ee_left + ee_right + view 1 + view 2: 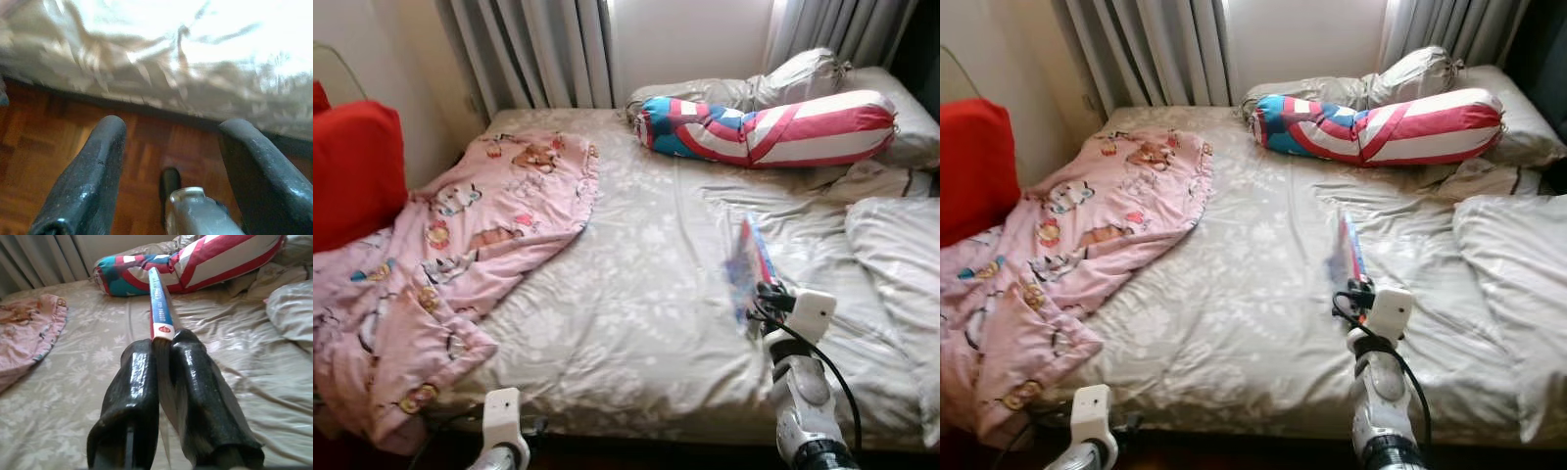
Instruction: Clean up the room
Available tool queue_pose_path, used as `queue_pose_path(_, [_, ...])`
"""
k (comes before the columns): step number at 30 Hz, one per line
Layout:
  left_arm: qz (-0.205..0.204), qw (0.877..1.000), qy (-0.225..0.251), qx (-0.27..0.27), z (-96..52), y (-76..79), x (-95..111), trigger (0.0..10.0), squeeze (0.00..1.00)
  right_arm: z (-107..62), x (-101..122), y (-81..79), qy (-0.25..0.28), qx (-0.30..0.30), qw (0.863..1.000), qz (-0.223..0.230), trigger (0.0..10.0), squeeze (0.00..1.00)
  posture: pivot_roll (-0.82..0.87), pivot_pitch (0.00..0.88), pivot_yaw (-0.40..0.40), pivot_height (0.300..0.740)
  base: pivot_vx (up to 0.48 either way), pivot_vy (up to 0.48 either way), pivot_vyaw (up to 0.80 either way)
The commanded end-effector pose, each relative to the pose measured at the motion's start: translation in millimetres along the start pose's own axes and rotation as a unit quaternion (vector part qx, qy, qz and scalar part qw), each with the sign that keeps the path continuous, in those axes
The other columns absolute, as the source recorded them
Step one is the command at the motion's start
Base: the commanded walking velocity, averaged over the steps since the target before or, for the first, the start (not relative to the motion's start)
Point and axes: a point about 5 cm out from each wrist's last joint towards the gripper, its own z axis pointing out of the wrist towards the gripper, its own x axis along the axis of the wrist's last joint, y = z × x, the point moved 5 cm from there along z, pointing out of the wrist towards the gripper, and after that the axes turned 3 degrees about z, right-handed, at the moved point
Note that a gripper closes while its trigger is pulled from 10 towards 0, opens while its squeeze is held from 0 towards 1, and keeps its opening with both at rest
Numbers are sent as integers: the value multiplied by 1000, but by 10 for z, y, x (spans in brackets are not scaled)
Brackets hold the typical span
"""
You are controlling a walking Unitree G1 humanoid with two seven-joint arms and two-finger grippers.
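Right gripper (164,345) clamped on the lower edge of a thin, flat book (159,308), held edge-up above the bed (626,323), out over the middle of the sheet and well short of the bolster (773,127). Probably light and fairly stiff, glossy-covered, so likely to slip or swing if pinched only at a corner; better taken deep along the spine or bottom edge, as looks to be the case here. Blurred in both eye views, so title and thickness not readable. Left gripper (168,147) hanging low at the foot of the bed, fingers (88,176) spread apart, nothing between them. From the eye views: whole layout, with the pink blanket (460,255) trailing off the robot's left side, a red cushion (352,166) beside it, pillows (891,108) behind the bolster, curtains (529,49) at the back. From the right wrist view: the grip itself, both fingers tight on the book's edge, and its blue and red cover with a white label. From the left wrist view: parquet floor (44,142) and the sheet's hanging edge.
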Motion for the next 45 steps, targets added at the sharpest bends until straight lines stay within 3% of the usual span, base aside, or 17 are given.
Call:
queue_pose_path(1, [12,1000,-7,3,-12,-46,-43,10000,0,47,118,-114,25,17,1000,3,10000,0,-4,36,46,740,0,-334,0])
queue_pose_path(13, [15,1000,-8,3,-14,-39,-53,10000,0,42,112,-104,24,15,1000,3,10000,0,-4,42,47,740,0,-334,0])
queue_pose_path(36, [4,1000,-5,6,-9,-59,-27,10000,0,45,119,-86,25,8,1000,6,10000,0,-1,61,50,740,0,0,0])
queue_pose_path(41, [6,1000,-15,11,-28,-131,-86,10000,0,50,108,-46,19,-3,1000,4,10000,0,1,63,50,740,0,0,0])
queue_pose_path(45, [6,1000,-18,12,-33,-137,-105,10000,0,50,97,-49,16,-2,1000,6,10000,0,0,63,49,740,185,0,-794])
